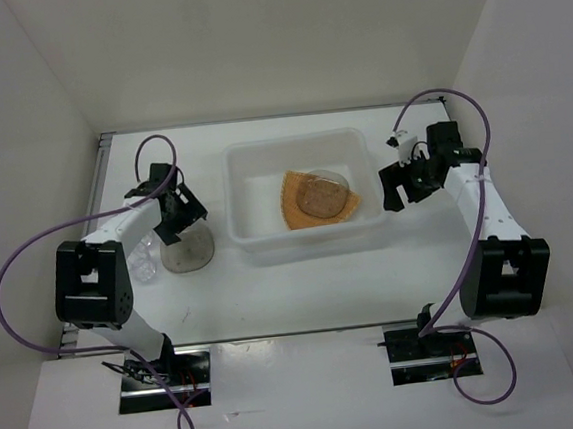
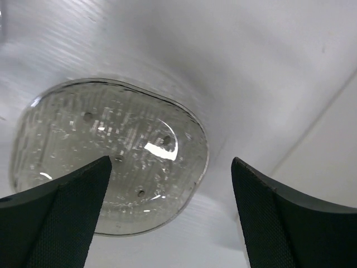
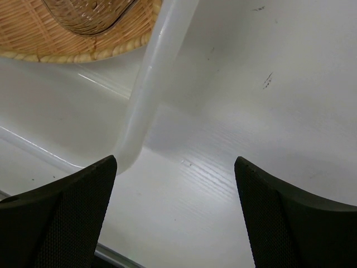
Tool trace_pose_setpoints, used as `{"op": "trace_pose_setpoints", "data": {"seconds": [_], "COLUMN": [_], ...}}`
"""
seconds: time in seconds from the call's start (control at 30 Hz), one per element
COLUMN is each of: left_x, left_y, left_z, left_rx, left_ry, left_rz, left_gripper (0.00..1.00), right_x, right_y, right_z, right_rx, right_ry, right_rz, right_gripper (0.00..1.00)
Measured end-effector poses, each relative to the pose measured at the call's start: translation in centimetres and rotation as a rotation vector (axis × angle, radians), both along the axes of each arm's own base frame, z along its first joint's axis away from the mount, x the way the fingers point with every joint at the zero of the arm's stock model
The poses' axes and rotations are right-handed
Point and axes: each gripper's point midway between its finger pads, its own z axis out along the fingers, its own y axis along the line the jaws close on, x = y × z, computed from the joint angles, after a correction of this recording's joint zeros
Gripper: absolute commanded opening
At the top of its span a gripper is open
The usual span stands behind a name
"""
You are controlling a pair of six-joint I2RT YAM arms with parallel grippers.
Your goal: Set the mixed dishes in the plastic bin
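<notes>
The left fingers [image 2: 61, 218] are hanging spread over a grey dish [image 2: 111, 167] lying flat on the bench [image 1: 274, 301] left of the bin [image 1: 309, 245], probably risking a skid off its thin, slick rim, while farther off the right fingers [image 3: 61, 218] are gaping beside the bin holding the plate [image 1: 294, 210].

Counted here: one white table [image 1: 303, 293], one plastic bin [image 1: 300, 139], one woven orange plate [image 1: 293, 206], two small grey see-through dishes [image 1: 323, 196] [image 1: 192, 255], one small clear cup [image 1: 144, 263], and two black-fingered grippers, namely the left gripper [image 1: 179, 229] and the right gripper [image 1: 397, 193].
</notes>
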Motion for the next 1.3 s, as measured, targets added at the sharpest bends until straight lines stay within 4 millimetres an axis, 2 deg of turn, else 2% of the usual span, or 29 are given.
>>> {"op": "trace_pose_setpoints", "data": {"seconds": [0.1, 0.23, 0.33, 0.37, 0.47, 0.6, 0.8, 0.87, 0.93, 1.1, 1.3], "left_x": [-0.3, -1.2, -1.9, -2.2, -3.1, -4.0, -5.0, -5.6, -7.0, -9.6, -9.7], "left_y": [1.3, 2.4, 2.9, 3.1, 3.5, 3.8, 3.8, 3.7, 3.5, 2.4, 0.9], "left_z": [-0.1, -0.3, -0.5, -0.6, -0.5, 0.8, 3.9, 4.0, 3.1, 1.2, 1.0], "left_rx": [0.027, 0.062, 0.095, 0.104, 0.126, 0.136, 0.127, 0.116, 0.101, 0.036, -0.030], "left_ry": [0.014, 0.051, 0.082, 0.092, 0.121, 0.117, 0.050, 0.045, 0.075, 0.155, 0.140], "left_rz": [0.031, 0.046, 0.047, 0.048, 0.053, 0.061, 0.074, 0.087, 0.091, 0.108, 0.121], "left_gripper": [0.79, 0.79, 0.85, 0.91, 0.99, 0.99, 0.99, 0.99, 0.99, 0.99, 0.99], "right_x": [-0.2, -0.3, -0.5, -0.6, -1.1, -1.8, -1.8, -1.7, -1.7, -1.5, 0.9], "right_y": [0.0, 0.3, 0.7, 0.8, 1.2, 1.3, 1.6, 1.8, 2.0, 2.5, 3.1], "right_z": [-0.2, -0.4, -0.7, -0.9, -1.7, -2.6, -2.7, -2.7, -2.6, -2.0, 2.0], "right_rx": [0.006, 0.022, 0.045, 0.052, 0.069, 0.076, 0.095, 0.106, 0.115, 0.147, 0.185], "right_ry": [0.005, 0.003, 0.007, 0.009, 0.024, 0.055, 0.051, 0.050, 0.046, 0.038, -0.066], "right_rz": [-0.003, 0.001, 0.009, 0.012, 0.016, 0.017, 0.017, 0.017, 0.019, 0.027, 0.043], "right_gripper": [0.91, 0.91, 0.91, 0.91, 0.91, 0.91, 0.91, 0.91, 0.91, 0.91, 0.91]}}
